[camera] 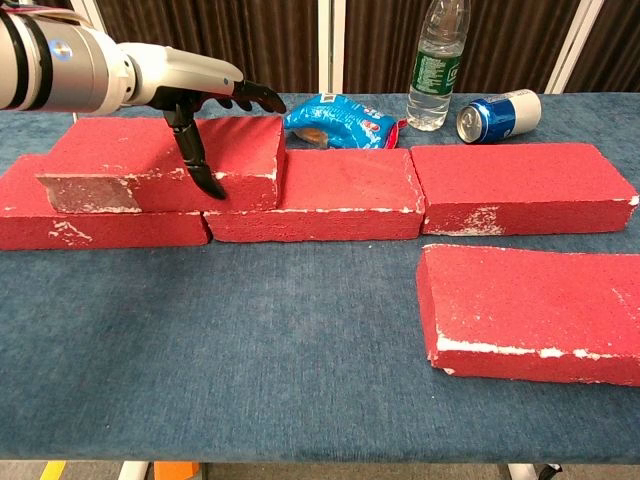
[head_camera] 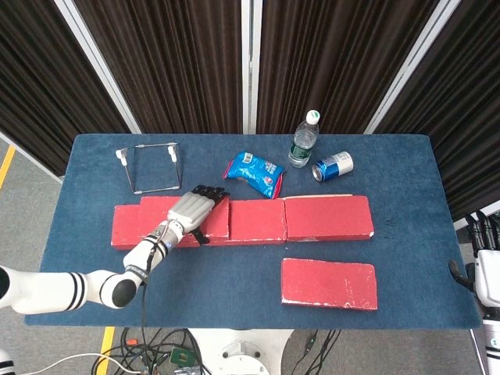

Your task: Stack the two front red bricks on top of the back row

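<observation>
Three red bricks form the back row: left (camera: 100, 228), middle (camera: 345, 190) and right (camera: 520, 180). A fourth red brick (camera: 120, 160) lies stacked on the left end of the row, reaching over the seam to the middle one. My left hand (camera: 190, 85) lies over its right part, with the thumb down against its front face and the fingers (head_camera: 209, 191) spread past its far edge. One red brick (head_camera: 328, 283) lies alone in front, at the right. My right hand (head_camera: 484, 266) hangs off the table's right edge, holding nothing.
Behind the row lie a blue snack bag (head_camera: 255, 173), an upright water bottle (head_camera: 305, 141) and a blue can (head_camera: 333, 166) on its side. A wire frame (head_camera: 152, 166) stands at the back left. Blue cloth (head_camera: 219, 277) covers the table.
</observation>
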`<state>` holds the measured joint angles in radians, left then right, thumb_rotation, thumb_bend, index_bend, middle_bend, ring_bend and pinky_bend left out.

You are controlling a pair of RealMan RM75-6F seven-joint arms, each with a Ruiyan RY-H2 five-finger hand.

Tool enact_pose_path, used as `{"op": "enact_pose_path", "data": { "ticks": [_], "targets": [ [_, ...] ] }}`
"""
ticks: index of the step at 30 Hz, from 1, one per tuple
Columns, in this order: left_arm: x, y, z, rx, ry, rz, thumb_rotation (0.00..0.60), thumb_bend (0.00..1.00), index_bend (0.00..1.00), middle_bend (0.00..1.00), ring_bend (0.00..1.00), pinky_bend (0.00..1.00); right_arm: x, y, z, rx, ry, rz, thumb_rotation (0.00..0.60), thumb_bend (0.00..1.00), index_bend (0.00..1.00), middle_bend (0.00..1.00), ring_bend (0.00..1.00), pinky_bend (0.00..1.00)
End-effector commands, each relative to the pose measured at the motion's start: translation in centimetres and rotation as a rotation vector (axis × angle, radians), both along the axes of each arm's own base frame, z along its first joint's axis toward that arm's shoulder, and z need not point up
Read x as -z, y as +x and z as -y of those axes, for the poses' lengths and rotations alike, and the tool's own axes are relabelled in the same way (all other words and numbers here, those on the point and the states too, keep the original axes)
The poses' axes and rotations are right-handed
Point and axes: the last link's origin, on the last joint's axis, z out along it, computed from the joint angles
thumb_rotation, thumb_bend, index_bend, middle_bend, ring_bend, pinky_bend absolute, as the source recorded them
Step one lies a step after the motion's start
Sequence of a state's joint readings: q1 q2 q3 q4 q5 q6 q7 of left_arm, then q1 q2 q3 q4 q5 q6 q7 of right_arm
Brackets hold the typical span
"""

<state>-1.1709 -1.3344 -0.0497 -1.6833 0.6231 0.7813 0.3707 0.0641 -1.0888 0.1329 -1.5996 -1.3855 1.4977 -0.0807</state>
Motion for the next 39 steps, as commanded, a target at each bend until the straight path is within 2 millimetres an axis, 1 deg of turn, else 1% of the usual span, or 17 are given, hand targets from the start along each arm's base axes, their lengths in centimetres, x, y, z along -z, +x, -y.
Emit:
{"op": "enact_pose_path", "data": {
  "ticks": [1, 10, 14, 18, 21, 23, 26, 28, 30, 31, 32, 34, 36, 39],
  "targets": [
    [0.0, 0.0, 0.0, -0.002, 0.002, 0.003, 0.600, 0.04, 0.00, 0.00, 0.00, 0.00, 0.0, 0.0, 0.0, -0.001, -0.001, 0.000, 0.600, 0.24, 0.00, 0.00, 0.00, 0.00],
    [0.0, 0.0, 0.0, -0.003, -0.001, 0.000, 0.600, 0.04, 0.00, 0.00, 0.00, 0.00, 0.0, 0.0, 0.0, -0.003, 0.000, 0.001, 0.600, 0.24, 0.00, 0.00, 0.00, 0.00],
    [-0.4, 0.3, 0.7, 0.007, -0.001, 0.017, 0.600, 0.04, 0.00, 0.00, 0.00, 0.00, -0.1, 0.0, -0.1, -0.006, 0.003, 0.000, 0.600, 0.24, 0.00, 0.00, 0.00, 0.00],
    [-1.9, 0.9, 2.1, 0.036, 0.021, 0.065, 0.600, 0.04, 0.00, 0.00, 0.00, 0.00, -0.2, 0.2, -0.2, -0.019, 0.010, -0.004, 0.600, 0.24, 0.00, 0.00, 0.00, 0.00],
    [-4.0, 0.4, 3.3, 0.053, 0.065, 0.078, 0.600, 0.04, 0.00, 0.00, 0.00, 0.00, -0.3, 0.5, -0.2, -0.032, 0.021, -0.017, 0.600, 0.23, 0.00, 0.00, 0.00, 0.00],
    [-5.9, -0.6, 4.2, 0.056, 0.116, 0.072, 0.600, 0.04, 0.00, 0.00, 0.00, 0.00, -0.5, 0.8, -0.3, -0.045, 0.035, -0.028, 0.600, 0.23, 0.00, 0.00, 0.00, 0.00],
    [-8.6, -2.5, 5.5, 0.045, 0.203, 0.067, 0.600, 0.04, 0.00, 0.00, 0.00, 0.00, -0.4, 1.3, -0.7, -0.057, 0.093, -0.037, 0.600, 0.18, 0.00, 0.00, 0.00, 0.00],
    [-10.5, -4.0, 6.3, 0.038, 0.277, 0.066, 0.600, 0.04, 0.00, 0.00, 0.00, 0.00, -0.2, 1.7, -0.9, -0.056, 0.157, -0.032, 0.600, 0.13, 0.00, 0.00, 0.00, 0.00],
    [-12.0, -5.5, 7.1, 0.037, 0.345, 0.059, 0.600, 0.04, 0.00, 0.00, 0.00, 0.00, -0.1, 2.0, -0.7, -0.051, 0.210, -0.052, 0.600, 0.05, 0.00, 0.00, 0.00, 0.00],
    [-12.8, -6.7, 7.6, 0.035, 0.390, 0.050, 0.600, 0.04, 0.00, 0.00, 0.00, 0.00, 0.0, 2.3, -0.5, -0.045, 0.248, -0.070, 0.600, 0.03, 0.00, 0.00, 0.00, 0.00],
    [-13.4, -7.6, 8.0, 0.032, 0.420, 0.043, 0.600, 0.04, 0.00, 0.00, 0.00, 0.00, 0.2, 2.7, -0.4, -0.045, 0.276, -0.081, 0.600, 0.01, 0.00, 0.00, 0.00, 0.00],
    [-14.5, -9.6, 9.0, 0.017, 0.476, 0.026, 0.600, 0.04, 0.00, 0.00, 0.00, 0.00, 0.8, 4.0, -0.2, -0.058, 0.345, -0.076, 0.600, 0.00, 0.00, 0.00, 0.00, 0.00],
    [-15.2, -11.6, 10.1, -0.014, 0.500, 0.006, 0.600, 0.04, 0.00, 0.00, 0.00, 0.00, 1.6, 5.4, -0.1, -0.077, 0.419, -0.043, 0.600, 0.00, 0.00, 0.00, 0.00, 0.00],
    [-15.9, -14.3, 11.7, -0.066, 0.509, -0.045, 0.600, 0.04, 0.00, 0.00, 0.00, 0.00, 2.6, 7.0, -0.1, -0.094, 0.537, -0.023, 0.600, 0.00, 0.00, 0.00, 0.00, 0.00]
  ]
}}
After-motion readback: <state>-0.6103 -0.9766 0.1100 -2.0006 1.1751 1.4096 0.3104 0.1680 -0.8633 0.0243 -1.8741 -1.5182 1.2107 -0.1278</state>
